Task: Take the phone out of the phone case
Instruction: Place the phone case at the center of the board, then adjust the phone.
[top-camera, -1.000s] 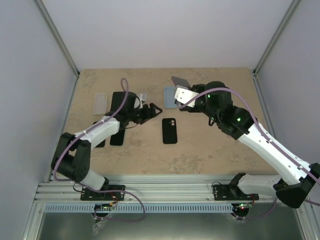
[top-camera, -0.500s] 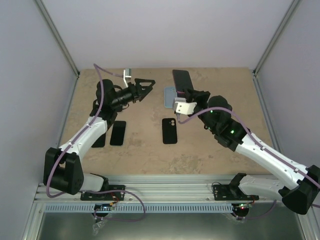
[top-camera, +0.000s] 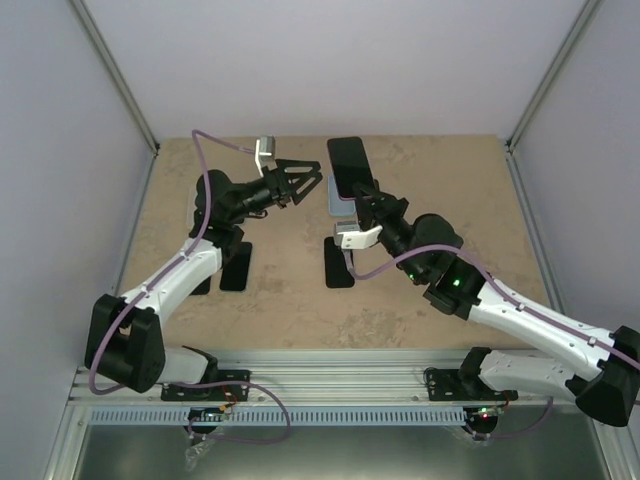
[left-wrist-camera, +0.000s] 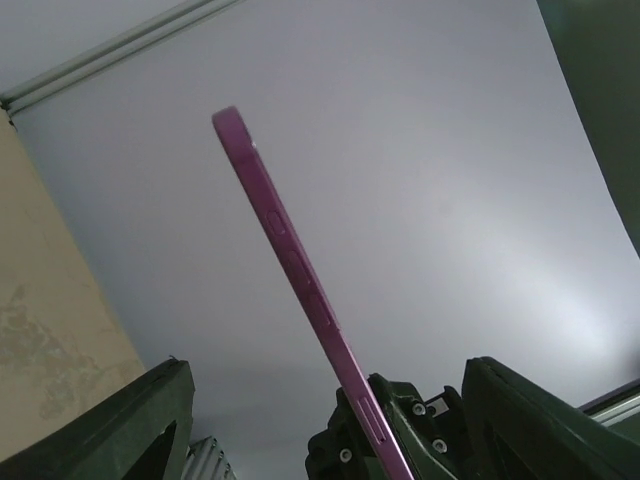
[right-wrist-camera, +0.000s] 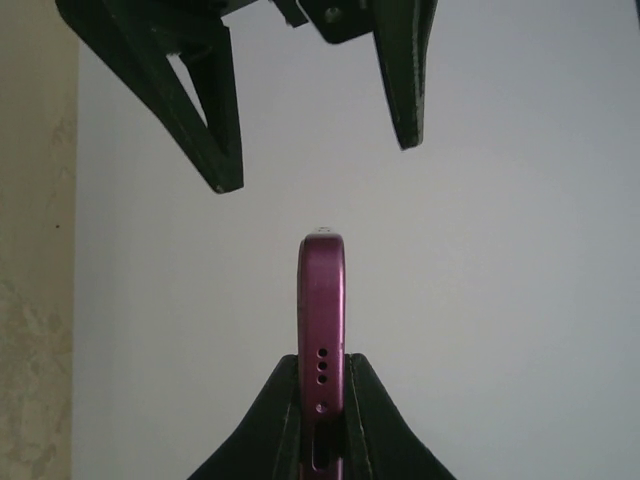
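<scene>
Above the far middle of the table (top-camera: 450, 290), the right gripper (top-camera: 362, 203) is clamped on the lower end of the phone (top-camera: 349, 165). It holds the phone raised off the surface, with the dark screen turned up toward the overhead camera. The phone sits inside its purple case (right-wrist-camera: 323, 300). The case's long edge with side buttons shows in the left wrist view, and its short end with small holes shows pinched between the right fingers (right-wrist-camera: 275, 420).

Just left of the phone, the left gripper (top-camera: 316, 185) hangs in the air with its jaws spread wide and nothing between them. Its tips point at the phone's long edge, near but not touching.

On the table below, a black phone (top-camera: 338, 272) lies partly under the right arm. Another black phone (top-camera: 236, 266) lies beside the left arm.
</scene>
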